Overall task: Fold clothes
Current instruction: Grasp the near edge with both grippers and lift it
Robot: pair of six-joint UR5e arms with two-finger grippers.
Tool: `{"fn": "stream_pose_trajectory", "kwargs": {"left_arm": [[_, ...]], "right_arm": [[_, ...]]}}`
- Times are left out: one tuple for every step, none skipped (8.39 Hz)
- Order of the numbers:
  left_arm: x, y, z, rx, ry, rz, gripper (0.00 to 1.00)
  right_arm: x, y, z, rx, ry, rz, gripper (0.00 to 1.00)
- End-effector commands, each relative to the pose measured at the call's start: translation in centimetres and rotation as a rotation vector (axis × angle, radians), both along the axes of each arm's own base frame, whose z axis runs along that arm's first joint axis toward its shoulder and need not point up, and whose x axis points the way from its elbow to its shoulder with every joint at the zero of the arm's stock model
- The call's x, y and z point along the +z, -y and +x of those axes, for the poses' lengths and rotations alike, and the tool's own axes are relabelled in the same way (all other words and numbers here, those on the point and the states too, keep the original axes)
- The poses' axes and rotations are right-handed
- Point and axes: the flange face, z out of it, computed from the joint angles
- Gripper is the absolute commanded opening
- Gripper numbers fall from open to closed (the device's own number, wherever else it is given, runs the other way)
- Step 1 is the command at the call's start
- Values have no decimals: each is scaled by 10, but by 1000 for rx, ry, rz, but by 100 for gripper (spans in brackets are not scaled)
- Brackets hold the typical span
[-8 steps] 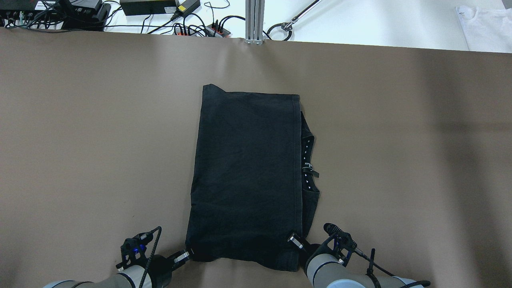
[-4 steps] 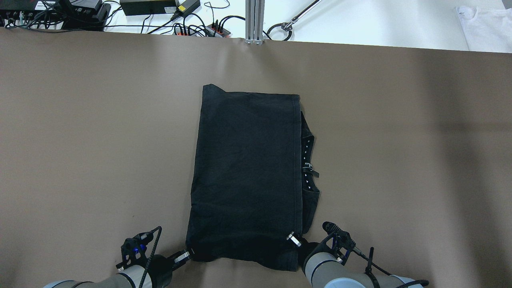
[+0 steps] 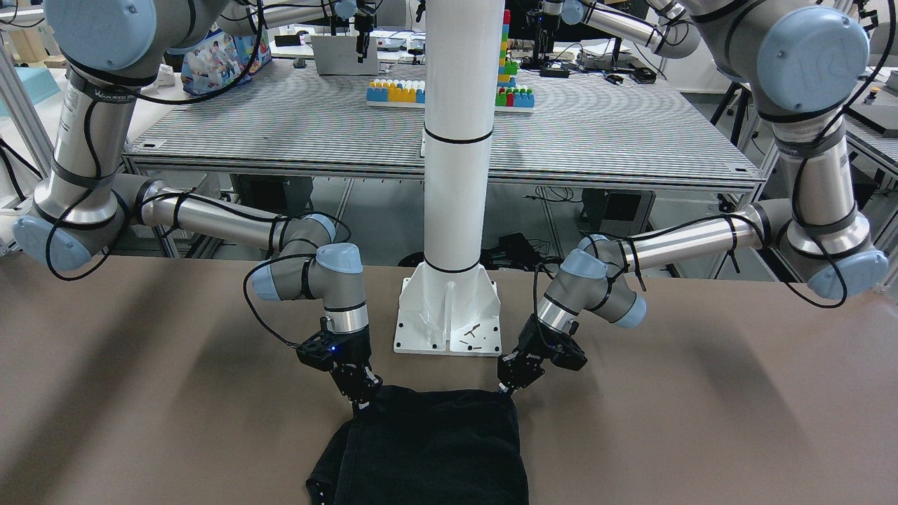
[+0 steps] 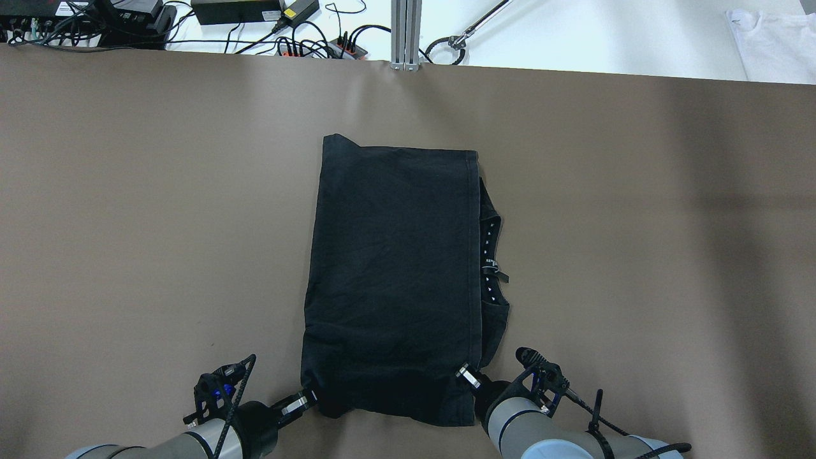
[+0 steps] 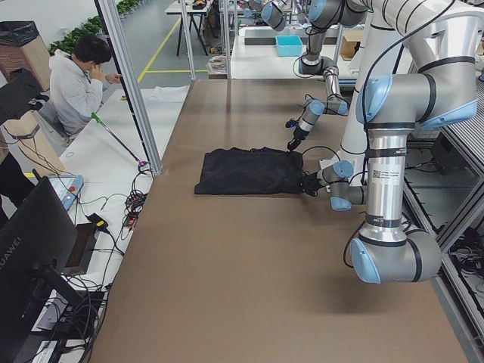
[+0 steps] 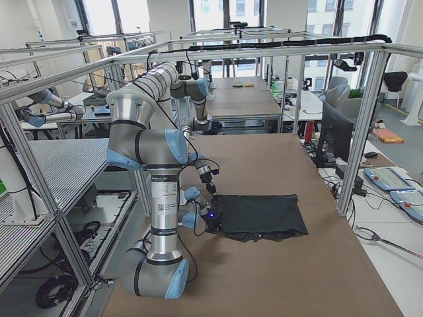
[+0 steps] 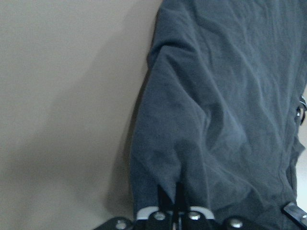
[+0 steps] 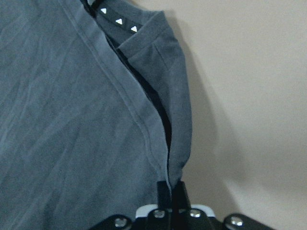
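I see the brown counter (image 4: 159, 223) carrying the black clothes (image 4: 392, 274) mid-width, reaching toward its robot-side edge — there too, a white pole base (image 3: 449, 319).

A robotics lab. Past the left hand (image 4: 305, 400) and right hand (image 4: 467, 376), the brown desk (image 4: 127, 191) ends at power bricks (image 4: 236, 11) and tangled cables (image 4: 319, 48). Behind the hands stand slatted benches (image 3: 280, 126) with toy blocks (image 3: 396, 91) and other robot arms (image 6: 59, 116). Aluminium framing (image 6: 264, 47) stands overhead; out beyond the right hand an operator (image 5: 76, 83) sits near a monitor (image 5: 30, 242).
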Motion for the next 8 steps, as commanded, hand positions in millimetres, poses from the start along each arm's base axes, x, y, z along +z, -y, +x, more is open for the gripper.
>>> {"fn": "stream_pose_trajectory", "kwargs": {"left_arm": [[-50,-4,-46,24,-97,39,0],[-65,-8,-78,30,-140,42,0],[-82,-7,-107,49,-171,43,0],[-99,10,-122,72,-138,36,0],[-126,45,-133,66,-117,34,0],[-150,83,-142,44,-73,37,0],[-168,113,-150,11,-10,44,0],[-179,140,-156,-19,59,59,0]], "right_arm": [[-30,-7,33,-5,59,13,0],[-48,-24,66,-33,110,20,0],[-60,-30,96,-43,125,25,0],[-70,-30,106,-43,116,26,0],[-82,-25,112,-44,119,41,0],[-87,-16,114,-45,101,83,0],[-96,15,117,-6,68,124,0],[-102,52,104,25,13,137,0]]}}
